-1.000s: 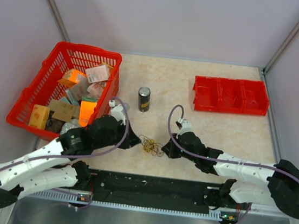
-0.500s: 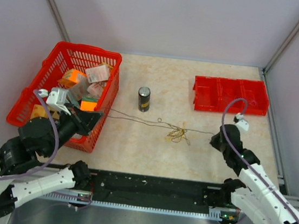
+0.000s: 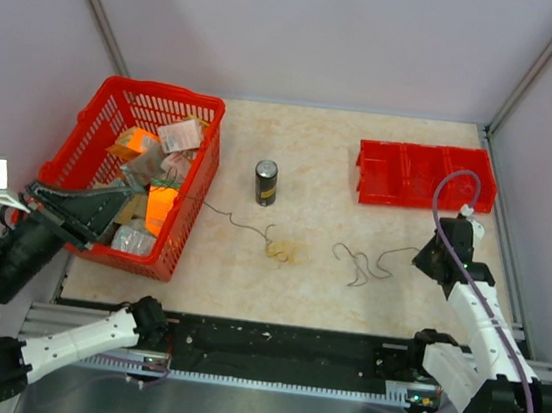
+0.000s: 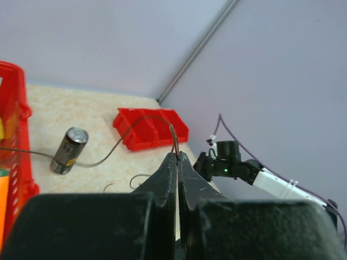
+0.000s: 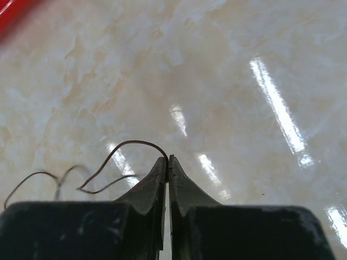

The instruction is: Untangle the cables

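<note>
The cables lie in two parts on the table. A thin brownish wire (image 3: 237, 224) runs from my left gripper to a small yellow-orange tangle (image 3: 281, 250). A thin black wire (image 3: 361, 267) curls from the table's middle to my right gripper. A gap shows between the two. My left gripper (image 3: 128, 196) is raised high over the basket and shut on the brownish wire (image 4: 174, 142). My right gripper (image 3: 429, 254) is low at the right and shut on the black wire's end (image 5: 130, 145).
A red basket (image 3: 201, 172) full of packages stands at the left. A dark can (image 3: 266, 182) stands upright behind the wires and also shows in the left wrist view (image 4: 69, 150). A red three-part bin (image 3: 423, 175) sits at the back right.
The wires were one taut line with a tangle between the grippers; now they lie slack and apart. My left gripper rose and pulled further left. My right gripper moved right.
</note>
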Available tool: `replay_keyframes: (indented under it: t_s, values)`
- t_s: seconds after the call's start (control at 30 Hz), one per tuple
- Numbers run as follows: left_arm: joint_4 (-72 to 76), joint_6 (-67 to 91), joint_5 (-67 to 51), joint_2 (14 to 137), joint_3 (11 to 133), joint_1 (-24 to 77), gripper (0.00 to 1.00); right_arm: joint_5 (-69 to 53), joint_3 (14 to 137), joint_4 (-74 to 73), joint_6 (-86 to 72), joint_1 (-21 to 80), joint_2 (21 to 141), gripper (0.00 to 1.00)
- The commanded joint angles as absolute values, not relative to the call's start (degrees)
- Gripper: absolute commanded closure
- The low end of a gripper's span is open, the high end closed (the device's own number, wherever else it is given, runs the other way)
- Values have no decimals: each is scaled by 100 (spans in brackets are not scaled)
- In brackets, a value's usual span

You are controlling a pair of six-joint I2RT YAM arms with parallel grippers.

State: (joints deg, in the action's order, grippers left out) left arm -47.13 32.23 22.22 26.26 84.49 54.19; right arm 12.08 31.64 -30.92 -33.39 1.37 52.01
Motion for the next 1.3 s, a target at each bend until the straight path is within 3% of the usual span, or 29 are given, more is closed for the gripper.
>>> replay_keyframes:
  t_s: [0.0, 0.13, 0.23, 0.33, 0.57, 0.9, 1.27]
  values:
    - [-4105, 3147, 1171, 3348, 8367, 5414, 100, 323, 3524, -2785, -2917, 743, 5159, 100]
    - [-3859, 2910, 1134, 3717, 8779, 5414, 100, 957, 3420, -2874, -3260, 1301, 5448, 100]
    - [-3665, 2646, 1064, 3998, 9569, 5414, 100, 538, 3331, -2691, -3147, 1336, 5756, 100]
    - [-3691, 2671, 818, 4218, 9896, 5414, 100, 579, 3523, -2645, -3041, 1642, 5319, 100]
    - [-3472, 3321, 835, 3938, 8150, 5414, 100, 940, 5429, -3313, -2813, 1767, 5132, 100]
    - [-3200, 4288, 687, 3630, 5934, 5414, 100, 1204, 8233, -3235, -2347, 1398, 6932, 100]
    - [-3120, 4667, 378, 3612, 5432, 5405, 100, 1319, 8781, -2075, -1986, 1117, 8744, 100]
